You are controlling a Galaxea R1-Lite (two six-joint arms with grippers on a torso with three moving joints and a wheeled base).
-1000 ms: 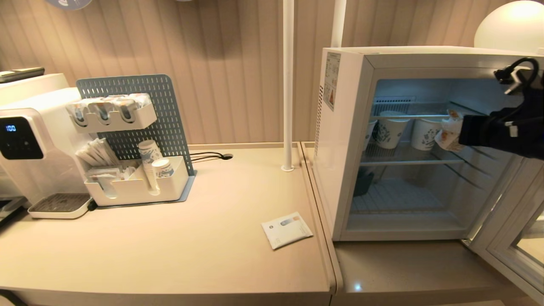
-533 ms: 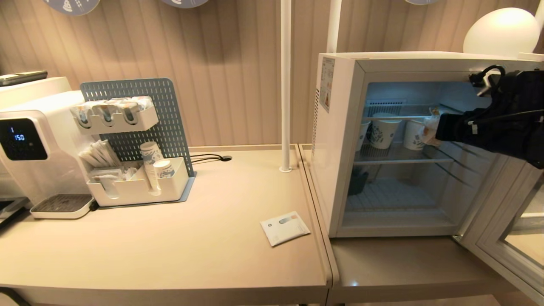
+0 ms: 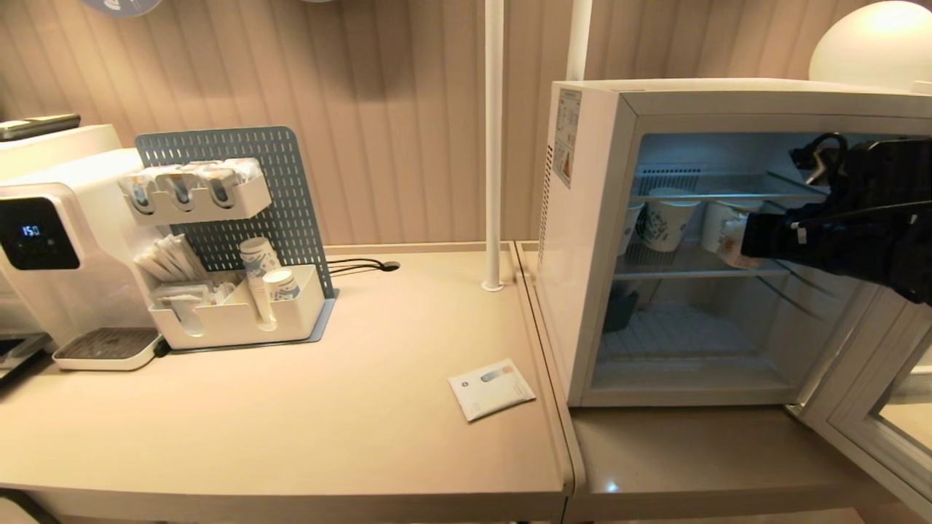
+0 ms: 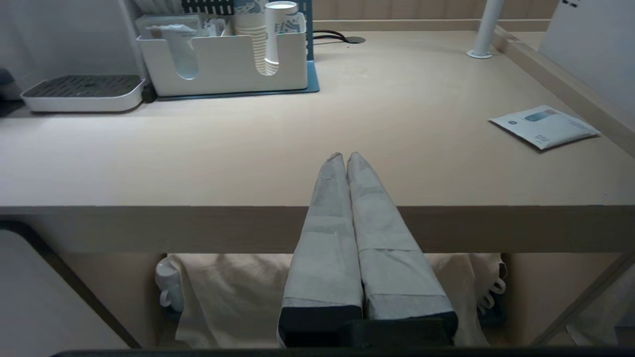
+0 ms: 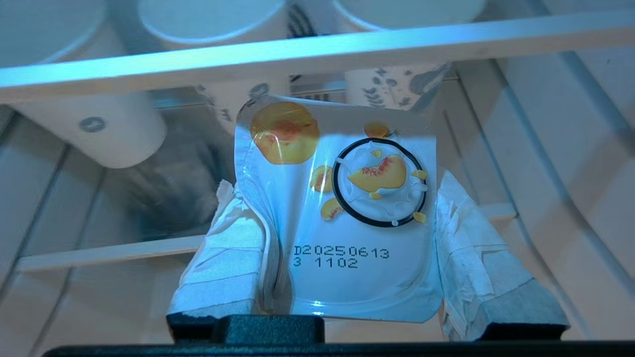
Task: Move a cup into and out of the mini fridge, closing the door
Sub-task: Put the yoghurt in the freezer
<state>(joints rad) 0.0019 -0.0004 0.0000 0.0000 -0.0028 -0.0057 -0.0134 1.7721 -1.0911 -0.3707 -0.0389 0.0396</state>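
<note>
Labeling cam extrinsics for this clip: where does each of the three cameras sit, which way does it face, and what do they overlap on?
Head view: high on the robot, looking forward and down at the counter and the open mini fridge; the right arm reaches in from the right.
Left wrist view: low, before the counter edge, facing across it; shut left gripper shows.
Right wrist view: inside the fridge, facing the paper cups; right gripper clamps the cup.
Shared: head and left wrist both see the sachet; head and right wrist both see the cup.

The right claw (image 5: 347, 248) squeezes the cup (image 5: 342, 218) between its two white fingers (image 5: 223, 263). Peaches show on its lid. Paper cups (image 5: 94, 129) stand just past the claw, behind a shelf bar (image 5: 297, 54)
</note>
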